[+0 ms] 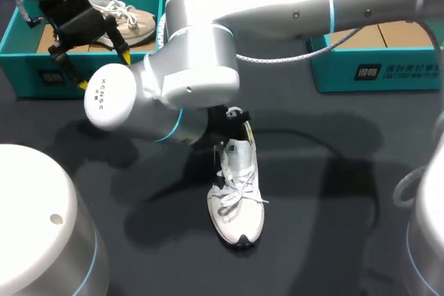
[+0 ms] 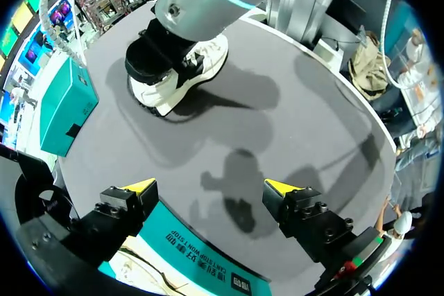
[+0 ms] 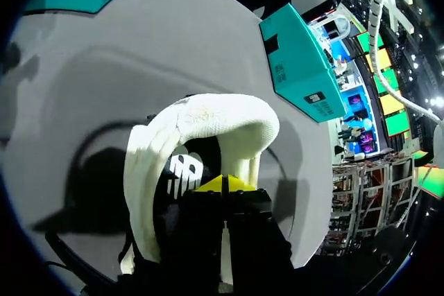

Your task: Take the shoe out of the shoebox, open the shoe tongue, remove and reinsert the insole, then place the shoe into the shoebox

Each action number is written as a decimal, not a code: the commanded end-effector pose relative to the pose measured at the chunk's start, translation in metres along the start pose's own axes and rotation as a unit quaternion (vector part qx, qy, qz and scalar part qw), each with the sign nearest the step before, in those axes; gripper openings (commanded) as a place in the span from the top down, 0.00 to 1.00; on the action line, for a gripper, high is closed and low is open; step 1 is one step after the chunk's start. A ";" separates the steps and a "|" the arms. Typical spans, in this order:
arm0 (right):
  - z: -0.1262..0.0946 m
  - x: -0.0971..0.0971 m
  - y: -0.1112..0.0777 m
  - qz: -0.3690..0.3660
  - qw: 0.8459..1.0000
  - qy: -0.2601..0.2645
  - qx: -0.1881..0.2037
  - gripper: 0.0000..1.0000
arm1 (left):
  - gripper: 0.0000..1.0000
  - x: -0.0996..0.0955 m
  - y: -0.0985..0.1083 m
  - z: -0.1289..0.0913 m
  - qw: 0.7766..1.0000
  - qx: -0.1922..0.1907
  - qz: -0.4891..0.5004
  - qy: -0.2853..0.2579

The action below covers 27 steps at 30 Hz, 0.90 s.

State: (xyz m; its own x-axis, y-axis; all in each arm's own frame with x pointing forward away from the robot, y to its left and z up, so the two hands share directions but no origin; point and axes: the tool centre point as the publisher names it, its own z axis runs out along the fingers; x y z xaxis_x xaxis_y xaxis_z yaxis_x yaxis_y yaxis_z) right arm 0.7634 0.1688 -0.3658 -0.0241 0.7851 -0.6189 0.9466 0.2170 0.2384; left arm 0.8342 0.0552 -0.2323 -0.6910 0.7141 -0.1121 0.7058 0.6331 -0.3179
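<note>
Tips of the right gripper (image 3: 223,184) sit pressed close, clamped on the white rim of the shoe (image 1: 236,192) at its heel end. A strip of white shows between the black fingers, and the padded collar curves round just ahead of them over the dark inside. The shoe lies on the dark worktop (image 1: 333,192) near the middle, laces up, with its toe pointing away from the boxes. The right arm reaches across from the right side to get to it.

The left gripper (image 2: 209,188) hangs with its fingers wide apart and nothing between them, above the near wall of the teal shoebox (image 1: 28,67) at the far left. A second, darker shoe (image 1: 132,22) lies inside that box. Another teal box (image 1: 388,71) stands at the far right, well apart from the shoe.
</note>
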 end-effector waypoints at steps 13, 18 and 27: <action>0.029 0.030 -0.014 -0.007 0.993 0.083 0.089 1.00 | 0.00 0.001 0.000 0.000 1.000 -0.001 0.000 0.000; 0.001 0.009 -0.006 0.007 0.994 0.085 0.071 1.00 | 0.00 0.001 0.000 0.000 1.000 -0.001 0.000 0.000; -0.025 -0.016 0.011 0.024 0.994 0.107 0.030 1.00 | 0.00 0.001 0.000 0.000 1.000 -0.001 0.000 0.000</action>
State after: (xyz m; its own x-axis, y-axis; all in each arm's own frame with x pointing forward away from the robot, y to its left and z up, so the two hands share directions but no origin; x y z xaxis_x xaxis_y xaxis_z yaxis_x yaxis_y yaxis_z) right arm 0.7678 0.1839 -0.3445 -0.0285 0.8756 -0.4822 0.9695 0.1417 0.2001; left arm 0.8342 0.0552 -0.2323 -0.6910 0.7141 -0.1120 0.7058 0.6331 -0.3179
